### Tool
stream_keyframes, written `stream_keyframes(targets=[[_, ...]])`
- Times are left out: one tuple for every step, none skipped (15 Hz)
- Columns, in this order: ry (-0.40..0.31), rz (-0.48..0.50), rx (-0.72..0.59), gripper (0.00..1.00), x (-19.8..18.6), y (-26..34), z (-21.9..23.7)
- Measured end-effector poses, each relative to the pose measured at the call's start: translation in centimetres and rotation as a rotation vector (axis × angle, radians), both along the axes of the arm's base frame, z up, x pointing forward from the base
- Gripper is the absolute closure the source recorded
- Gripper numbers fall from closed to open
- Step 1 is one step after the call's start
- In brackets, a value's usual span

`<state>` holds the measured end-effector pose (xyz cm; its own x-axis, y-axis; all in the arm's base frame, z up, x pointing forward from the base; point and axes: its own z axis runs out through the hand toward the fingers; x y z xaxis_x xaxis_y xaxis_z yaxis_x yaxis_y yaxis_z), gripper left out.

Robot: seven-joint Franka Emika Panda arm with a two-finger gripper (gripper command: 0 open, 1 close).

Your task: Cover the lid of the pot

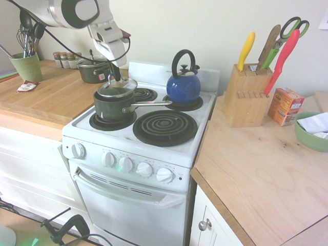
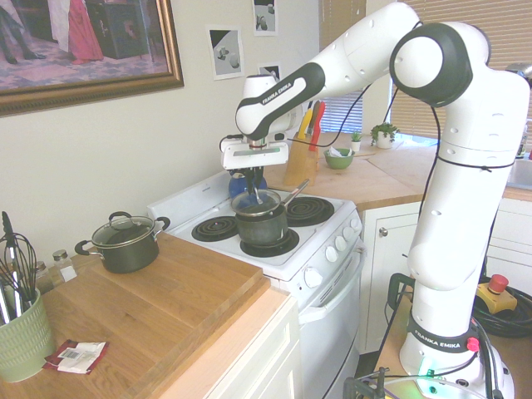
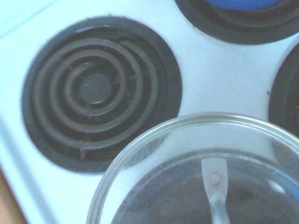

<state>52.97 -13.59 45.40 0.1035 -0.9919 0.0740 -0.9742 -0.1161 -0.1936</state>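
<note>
Kitchen, white stove [image 1: 202,130] between wooden counters. Pot [image 1: 114,106] sits on the front burner at the stove's edge nearest the counter, handle toward the kettle [image 1: 183,85]. Gripper [image 1: 116,77] pinches the lid [image 1: 117,87] by its knob, tilted just above the rim, not seated yet

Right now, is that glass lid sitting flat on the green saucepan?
Not flat. The lid sits tilted over the saucepan, its far edge raised, with the hand at its knob. Whether the near edge touches the rim is unclear.
</note>
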Motion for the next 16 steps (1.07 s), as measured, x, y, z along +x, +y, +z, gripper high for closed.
stream_keyframes(targets=[[-0.001, -0.004, -0.001, 1.00, 0.1, -0.2, -0.4], [-0.003, -0.005, -0.001, 1.00, 0.2, -0.3, -0.4], [-0.003, -0.007, -0.001, 1.00, 0.1, -0.4, -0.4], [-0.003, -0.008, -0.001, 1.00, 0.1, -0.5, -0.4], [-0.003, -0.011, -0.001, 1.00, 0.1, -0.7, -0.4], [-0.002, -0.011, -0.002, 1.00, 0.0, -0.9, -0.3], [-0.002, -0.010, -0.003, 1.00, -0.2, -1.2, -0.2], [-0.004, -0.007, -0.004, 1.00, -0.3, -1.3, 0.0], [-0.005, -0.005, -0.004, 1.00, -0.4, -1.3, 0.1], [-0.004, -0.002, -0.003, 1.00, -0.6, -1.2, 0.1], [0.002, 0.003, -0.001, 1.00, -0.8, -0.9, -0.2], [0.005, 0.009, -0.002, 1.00, -0.9, -0.6, -0.4], [0.006, 0.014, -0.003, 1.00, -0.9, -0.3, -0.4], [0.007, 0.018, -0.004, 1.00, -0.8, -0.2, -0.5], [0.007, 0.019, -0.005, 1.00, -0.8, -0.1, -0.5], [0.007, 0.020, -0.004, 1.00, -0.9, 0.0, -0.4]])
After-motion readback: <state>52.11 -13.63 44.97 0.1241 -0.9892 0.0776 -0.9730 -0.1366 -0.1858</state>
